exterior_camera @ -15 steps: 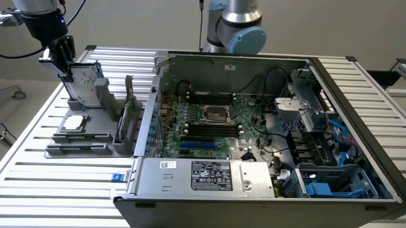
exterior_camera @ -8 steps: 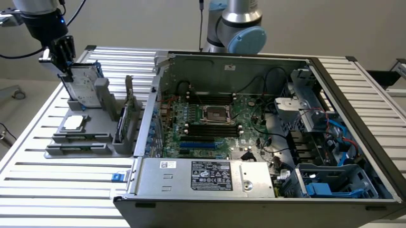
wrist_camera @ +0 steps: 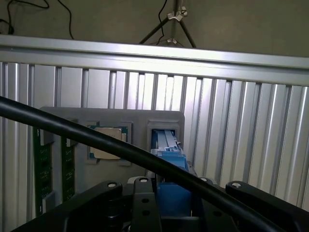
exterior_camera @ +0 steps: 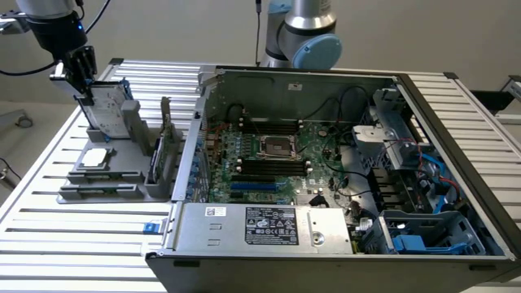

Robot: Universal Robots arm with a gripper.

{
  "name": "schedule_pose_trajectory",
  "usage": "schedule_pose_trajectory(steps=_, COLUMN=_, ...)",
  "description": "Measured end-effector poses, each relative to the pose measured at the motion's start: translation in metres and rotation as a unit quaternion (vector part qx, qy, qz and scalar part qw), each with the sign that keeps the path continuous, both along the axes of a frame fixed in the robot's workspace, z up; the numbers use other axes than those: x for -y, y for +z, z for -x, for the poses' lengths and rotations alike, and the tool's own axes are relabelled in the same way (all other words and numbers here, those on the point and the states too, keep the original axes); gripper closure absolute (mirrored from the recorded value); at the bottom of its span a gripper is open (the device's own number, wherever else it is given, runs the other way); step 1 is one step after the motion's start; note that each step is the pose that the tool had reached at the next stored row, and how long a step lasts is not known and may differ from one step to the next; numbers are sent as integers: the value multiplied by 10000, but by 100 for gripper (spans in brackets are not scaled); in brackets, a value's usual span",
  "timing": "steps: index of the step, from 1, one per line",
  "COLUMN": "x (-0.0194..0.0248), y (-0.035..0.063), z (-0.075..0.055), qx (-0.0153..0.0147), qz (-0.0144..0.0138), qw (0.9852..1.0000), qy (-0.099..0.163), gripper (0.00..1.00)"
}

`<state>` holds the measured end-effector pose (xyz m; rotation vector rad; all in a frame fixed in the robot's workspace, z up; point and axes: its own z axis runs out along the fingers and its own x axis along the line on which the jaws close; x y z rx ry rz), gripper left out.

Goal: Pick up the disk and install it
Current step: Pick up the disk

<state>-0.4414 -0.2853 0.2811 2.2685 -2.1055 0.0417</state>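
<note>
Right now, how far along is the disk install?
Done: the approach and the grasp. In hand: the end effector is at the top edge of the disk, which stands upright in the grey holder beside the open computer case. Left: lifting it out and installing it in the case.

Blue-framed disk, apparently upright

Table as I see it from my station: slatted aluminium table; grey parts holder by its exterior-view-left edge; open computer case beside it.
</note>
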Motion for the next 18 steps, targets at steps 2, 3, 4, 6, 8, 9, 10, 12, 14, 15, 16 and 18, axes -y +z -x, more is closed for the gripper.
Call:
schedule_pose_trajectory(steps=2, x=0, y=0, z=0, qx=0, qz=0, qw=10000, qy=0, gripper=67)
schedule_pose_trajectory(steps=3, x=0, y=0, z=0, qx=0, qz=0, qw=10000, qy=0, gripper=67)
schedule_pose_trajectory(steps=4, x=0, y=0, z=0, qx=0, qz=0, qw=10000, qy=0, gripper=67)
schedule_pose_trajectory(steps=6, x=0, y=0, z=0, qx=0, qz=0, qw=10000, qy=0, gripper=67)
schedule_pose_trajectory(steps=8, x=0, y=1, z=0, qx=1, qz=0, qw=10000, qy=0, gripper=67)
schedule_pose_trajectory(steps=9, x=0, y=12, z=1, qx=1, qz=0, qw=10000, qy=0, gripper=67)
schedule_pose_trajectory(steps=10, x=0, y=41, z=1, qx=1, qz=-1, qw=10000, qy=0, gripper=67)
schedule_pose_trajectory(steps=12, x=0, y=133, z=0, qx=1, qz=0, qw=10000, qy=0, gripper=67)
schedule_pose_trajectory(steps=14, x=0, y=223, z=0, qx=0, qz=0, qw=10000, qy=0, gripper=67)
schedule_pose_trajectory(steps=15, x=0, y=268, z=0, qx=1, qz=0, qw=10000, qy=0, gripper=67)
schedule_pose_trajectory(steps=16, x=0, y=313, z=0, qx=0, qz=0, qw=10000, qy=0, gripper=67)
schedule_pose_trajectory(steps=18, x=0, y=406, z=0, qx=1, qz=0, qw=10000, qy=0, gripper=67)
